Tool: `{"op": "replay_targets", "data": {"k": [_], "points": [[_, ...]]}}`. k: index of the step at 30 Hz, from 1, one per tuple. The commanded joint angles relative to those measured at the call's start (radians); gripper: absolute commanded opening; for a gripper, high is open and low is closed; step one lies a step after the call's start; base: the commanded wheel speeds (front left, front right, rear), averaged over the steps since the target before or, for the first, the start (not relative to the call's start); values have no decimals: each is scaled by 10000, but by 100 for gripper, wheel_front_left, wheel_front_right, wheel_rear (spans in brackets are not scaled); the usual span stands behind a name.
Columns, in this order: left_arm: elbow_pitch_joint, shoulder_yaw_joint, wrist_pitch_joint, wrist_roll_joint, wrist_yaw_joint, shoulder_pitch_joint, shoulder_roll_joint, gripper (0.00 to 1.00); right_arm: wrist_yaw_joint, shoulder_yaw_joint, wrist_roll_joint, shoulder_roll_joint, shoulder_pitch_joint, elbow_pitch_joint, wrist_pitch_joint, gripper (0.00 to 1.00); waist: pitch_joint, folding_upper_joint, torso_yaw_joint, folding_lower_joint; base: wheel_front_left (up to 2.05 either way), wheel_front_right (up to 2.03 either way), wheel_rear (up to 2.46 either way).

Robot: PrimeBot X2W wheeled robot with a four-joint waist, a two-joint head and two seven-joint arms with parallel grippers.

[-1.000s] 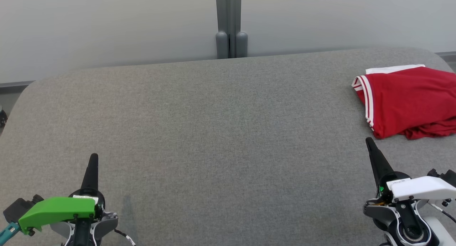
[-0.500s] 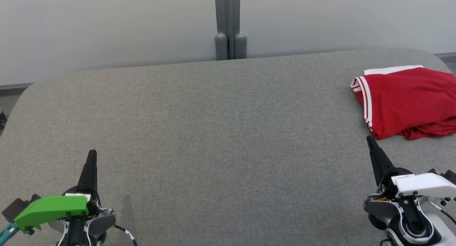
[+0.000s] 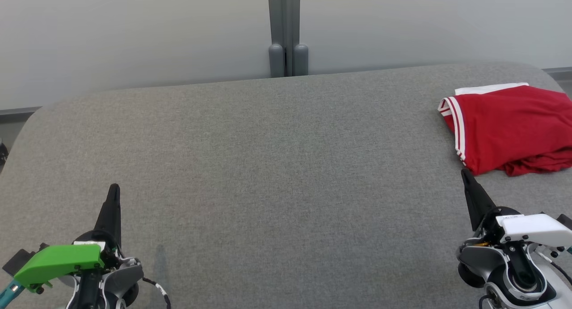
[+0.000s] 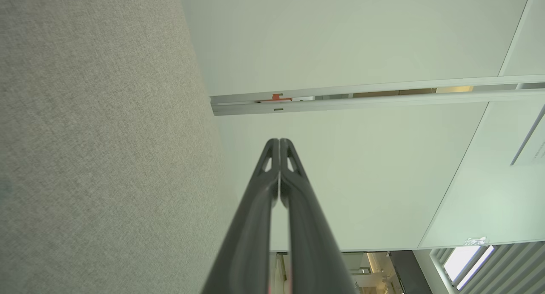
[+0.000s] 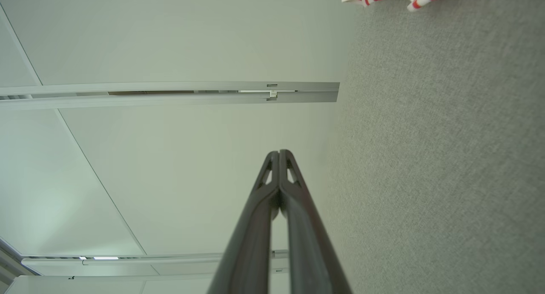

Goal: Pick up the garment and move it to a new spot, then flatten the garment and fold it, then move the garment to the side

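There lay the garment point(image 3: 509, 125), red with white stripes along one edge, folded and a little rumpled on its near side. It was out at two o'clock on the grey table point(image 3: 277, 166) and ran off the head view's right edge. The left gripper point(image 3: 114, 188) sat low at seven o'clock under a green cover point(image 3: 58, 262), its fingers point(image 3: 108, 213) clenched tip to tip on nothing and pointing to twelve. The right gripper point(image 3: 464, 174) sat at five o'clock under a white cover point(image 3: 532, 226), also pinched together and empty. Its tip was just short of the garment's near edge, and I could not tell whether they touched. In the right wrist view, a striped corner of the garment showed at one o'clock. A grey post point(image 3: 286, 31) stood at twelve against the pale wall point(image 3: 134, 36), behind the table.
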Motion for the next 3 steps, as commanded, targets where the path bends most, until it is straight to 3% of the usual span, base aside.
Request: {"op": "replay_targets", "data": {"k": [1, 3], "points": [[-38, 76, 55, -228, -43, -131, -13, 0, 5, 64, 248, -98, -135, 48, -61, 0, -6, 0, -3, 0, 0, 0, 0], [-39, 85, 70, -268, -55, -141, -16, 0, 4, 113, 338, -132, -149, 51, -104, 0, -12, 0, -7, 0, 0, 0, 0]]}}
